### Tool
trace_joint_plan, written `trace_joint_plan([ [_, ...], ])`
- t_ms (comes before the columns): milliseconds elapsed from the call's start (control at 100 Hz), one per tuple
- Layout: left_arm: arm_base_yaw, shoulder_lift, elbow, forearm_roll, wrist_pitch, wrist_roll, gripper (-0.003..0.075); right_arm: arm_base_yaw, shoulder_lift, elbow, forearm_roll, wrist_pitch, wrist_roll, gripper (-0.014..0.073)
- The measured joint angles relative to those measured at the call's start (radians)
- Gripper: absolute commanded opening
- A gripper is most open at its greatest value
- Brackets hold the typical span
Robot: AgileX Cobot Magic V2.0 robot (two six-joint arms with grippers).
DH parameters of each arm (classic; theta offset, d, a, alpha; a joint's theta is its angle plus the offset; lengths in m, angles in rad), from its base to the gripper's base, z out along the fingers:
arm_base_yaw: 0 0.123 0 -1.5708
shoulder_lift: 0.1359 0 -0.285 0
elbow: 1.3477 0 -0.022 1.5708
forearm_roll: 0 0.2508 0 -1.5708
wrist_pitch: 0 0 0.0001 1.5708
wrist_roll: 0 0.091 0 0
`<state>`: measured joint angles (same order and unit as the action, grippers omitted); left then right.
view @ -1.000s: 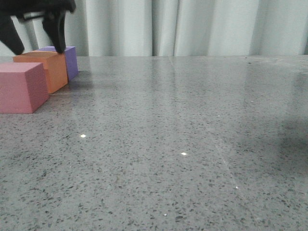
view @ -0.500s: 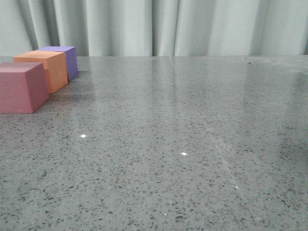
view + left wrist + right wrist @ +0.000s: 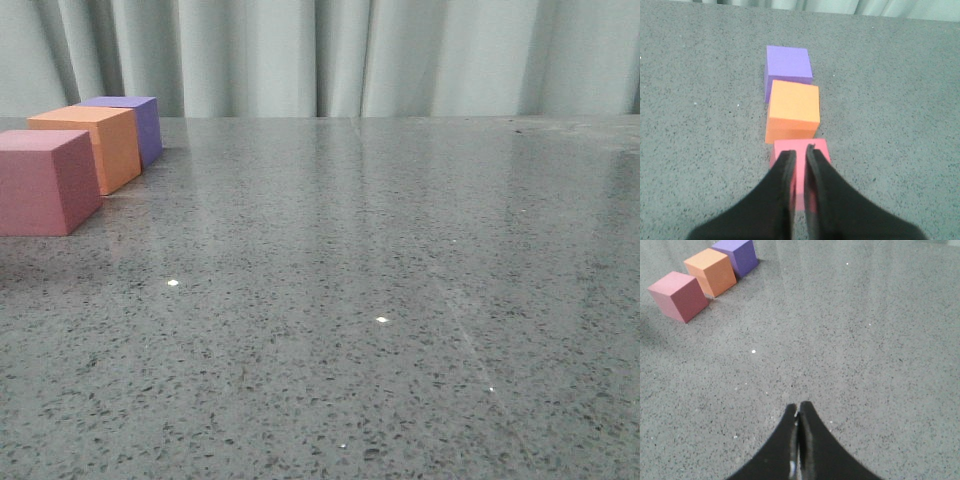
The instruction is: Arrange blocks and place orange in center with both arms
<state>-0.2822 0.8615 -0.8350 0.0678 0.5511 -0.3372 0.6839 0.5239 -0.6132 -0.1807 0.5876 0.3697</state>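
Three cubes stand in a row at the table's far left, touching or nearly so: the pink-red cube [image 3: 45, 185] nearest, the orange cube [image 3: 90, 145] in the middle, the purple cube [image 3: 135, 125] farthest. The left wrist view shows the same row: purple [image 3: 787, 65], orange [image 3: 793, 107], pink-red [image 3: 799, 143]. My left gripper [image 3: 800, 152] hovers above the pink-red cube with only a narrow slit between its jaws, holding nothing. My right gripper [image 3: 798, 405] is shut and empty over bare table, well away from the cubes [image 3: 710, 271]. Neither gripper shows in the front view.
The grey speckled table [image 3: 380, 300] stretches from the cubes to the right. A pale curtain [image 3: 400, 55] hangs behind its far edge.
Earlier my left gripper was open just above the orange cube in the front view; it has since left that view. The cubes have not moved.
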Motion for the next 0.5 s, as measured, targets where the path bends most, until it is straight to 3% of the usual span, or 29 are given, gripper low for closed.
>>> trace_joint_plan([
  [500,0.0,-0.403,0.334,-0.002,-0.072,0.0,-0.0019,0.0,-0.246,0.22,0.0,-0.122,0.0,-0.012],
])
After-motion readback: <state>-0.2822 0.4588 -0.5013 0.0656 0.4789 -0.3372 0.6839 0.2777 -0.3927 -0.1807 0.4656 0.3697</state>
